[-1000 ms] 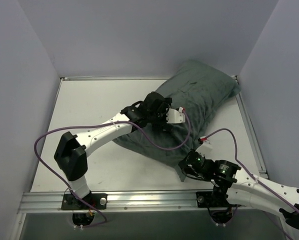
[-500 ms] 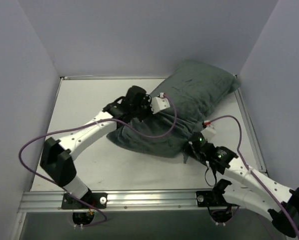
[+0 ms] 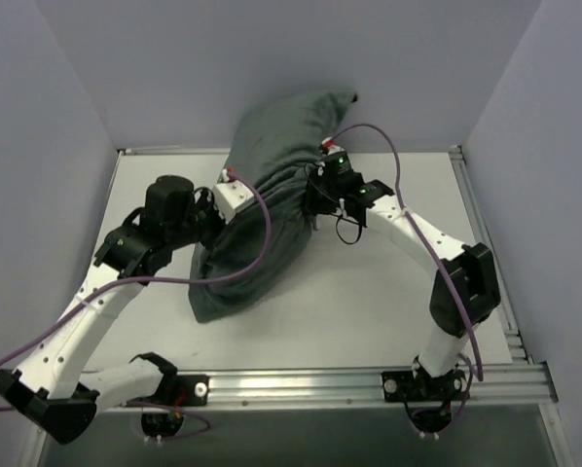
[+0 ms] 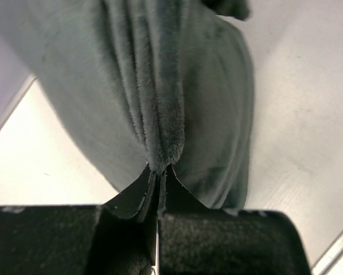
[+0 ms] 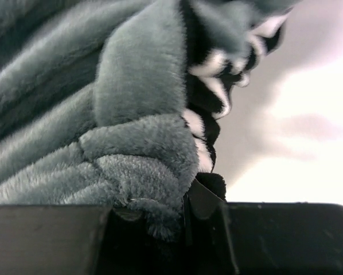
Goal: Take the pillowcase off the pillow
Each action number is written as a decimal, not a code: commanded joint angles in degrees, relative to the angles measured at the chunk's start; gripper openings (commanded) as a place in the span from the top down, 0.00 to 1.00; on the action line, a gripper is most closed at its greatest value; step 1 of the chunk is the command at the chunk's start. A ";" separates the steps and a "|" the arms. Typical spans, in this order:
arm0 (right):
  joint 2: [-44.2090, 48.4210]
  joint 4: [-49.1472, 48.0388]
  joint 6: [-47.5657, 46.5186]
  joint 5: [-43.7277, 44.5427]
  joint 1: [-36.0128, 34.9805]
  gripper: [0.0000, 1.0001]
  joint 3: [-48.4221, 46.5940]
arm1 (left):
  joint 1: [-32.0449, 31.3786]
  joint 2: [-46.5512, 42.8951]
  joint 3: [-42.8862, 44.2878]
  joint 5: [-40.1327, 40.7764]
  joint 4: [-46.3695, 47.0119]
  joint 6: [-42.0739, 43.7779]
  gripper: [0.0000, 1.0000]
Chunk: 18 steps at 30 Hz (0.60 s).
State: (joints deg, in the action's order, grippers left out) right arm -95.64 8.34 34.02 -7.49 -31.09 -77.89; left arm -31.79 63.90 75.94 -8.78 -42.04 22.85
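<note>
Fuzzy dark grey fabric pillowcase (image 3: 257,243) slumping bunched over the white bench (image 3: 369,292), top end leaning toward the back wall (image 3: 272,68), left end effector (image 4: 158,175) pinching a grey fold, right end effector (image 5: 188,197) clamping its zebra-striped edge.

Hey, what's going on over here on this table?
The robot is handling the dark grey fuzzy pillowcase. The left gripper is shut on a fold of grey cloth; the right gripper is shut on an edge where zebra stripes show. The cloth bunches between them over the table. The white pillow is not visible.
</note>
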 commanded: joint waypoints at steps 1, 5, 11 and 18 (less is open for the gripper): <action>-7.53 -7.66 -5.54 1.33 4.28 1.00 -13.84 | -0.64 -2.99 4.82 -7.38 -8.05 -7.01 0.98; -16.93 1.85 -6.86 0.64 9.79 0.93 -29.92 | -4.49 -0.71 11.57 -10.12 -6.92 -12.02 0.98; -18.45 10.72 -8.08 2.81 17.38 0.34 -37.07 | -10.84 8.60 17.66 -5.64 -1.83 -14.94 0.98; -1.68 8.90 -11.52 12.23 16.95 0.17 -18.99 | -2.23 17.74 15.21 -6.78 9.78 -18.72 0.98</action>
State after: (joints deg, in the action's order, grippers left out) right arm -106.26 17.17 24.73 0.60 -10.44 -101.36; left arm -37.58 80.44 90.00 -13.50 -41.45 7.81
